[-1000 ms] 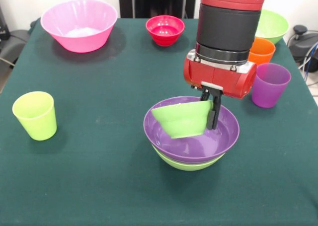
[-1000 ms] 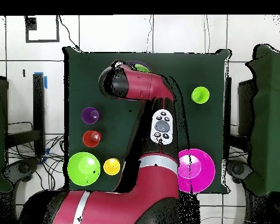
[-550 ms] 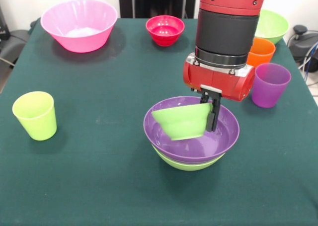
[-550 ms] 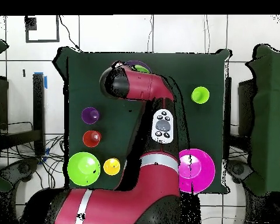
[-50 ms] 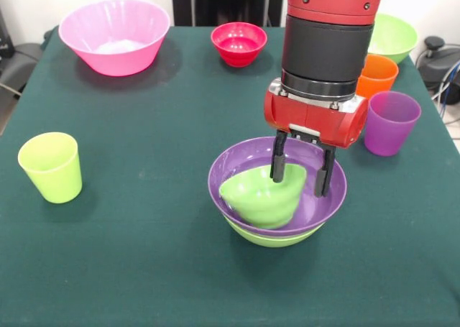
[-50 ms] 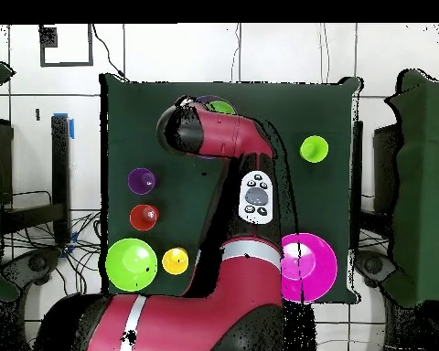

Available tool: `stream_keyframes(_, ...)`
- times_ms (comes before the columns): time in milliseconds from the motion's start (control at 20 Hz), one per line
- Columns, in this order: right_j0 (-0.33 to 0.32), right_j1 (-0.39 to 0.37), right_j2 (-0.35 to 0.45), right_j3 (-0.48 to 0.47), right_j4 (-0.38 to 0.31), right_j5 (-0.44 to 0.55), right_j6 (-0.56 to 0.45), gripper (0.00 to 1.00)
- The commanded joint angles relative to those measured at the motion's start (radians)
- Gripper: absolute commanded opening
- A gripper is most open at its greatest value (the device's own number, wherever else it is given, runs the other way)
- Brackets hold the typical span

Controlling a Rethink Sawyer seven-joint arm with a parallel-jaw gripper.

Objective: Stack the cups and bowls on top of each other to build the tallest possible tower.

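lying tilted, green bowl (image 5: 260, 196) inside purple bowl (image 5: 323, 201)

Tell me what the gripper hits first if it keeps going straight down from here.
The gripper is open and points down into the purple bowl. One finger already seems to be at the small green bowl lying tilted inside, so likely that first, though depth is unclear.

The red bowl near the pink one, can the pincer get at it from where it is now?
Probably yes. The red bowl stands alone on open cloth, apart from the pink bowl, with only the arm over it. The pincer is open and empty above the purple bowl, so it looks free to lift and cross over.
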Motion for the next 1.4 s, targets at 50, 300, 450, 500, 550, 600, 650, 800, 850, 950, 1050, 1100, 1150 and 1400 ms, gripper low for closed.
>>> stream_keyframes(50,-0.005,0.007,0.093,0.011,-0.095,0.111,-0.114,1.00)
stream_keyframes(300,-0.007,0.000,0.095,0.010,-0.093,0.113,-0.115,1.00)
stream_keyframes(450,-0.009,-0.004,0.096,0.015,-0.092,0.114,-0.116,1.00)
stream_keyframes(500,-0.009,-0.006,0.097,0.016,-0.092,0.116,-0.117,1.00)
stream_keyframes(550,-0.010,-0.008,0.098,0.019,-0.092,0.118,-0.118,1.00)
stream_keyframes(600,-0.011,-0.012,0.100,0.024,-0.091,0.120,-0.119,1.00)
stream_keyframes(650,-0.013,-0.017,0.101,0.028,-0.092,0.120,-0.123,1.00)
stream_keyframes(800,-0.017,-0.034,0.106,0.039,-0.090,0.133,-0.130,1.00)
stream_keyframes(850,-0.019,-0.040,0.108,0.042,-0.089,0.138,-0.133,1.00)
stream_keyframes(950,-0.020,-0.061,0.109,0.056,-0.088,0.147,-0.137,1.00)
stream_keyframes(1050,-0.018,-0.077,0.107,0.064,-0.085,0.164,-0.135,1.00)
stream_keyframes(1100,-0.016,-0.084,0.105,0.067,-0.084,0.172,-0.134,1.00)
stream_keyframes(1150,-0.015,-0.091,0.103,0.070,-0.083,0.181,-0.132,1.00)
stream_keyframes(1400,-0.017,-0.113,0.104,0.076,-0.083,0.209,-0.136,1.00)
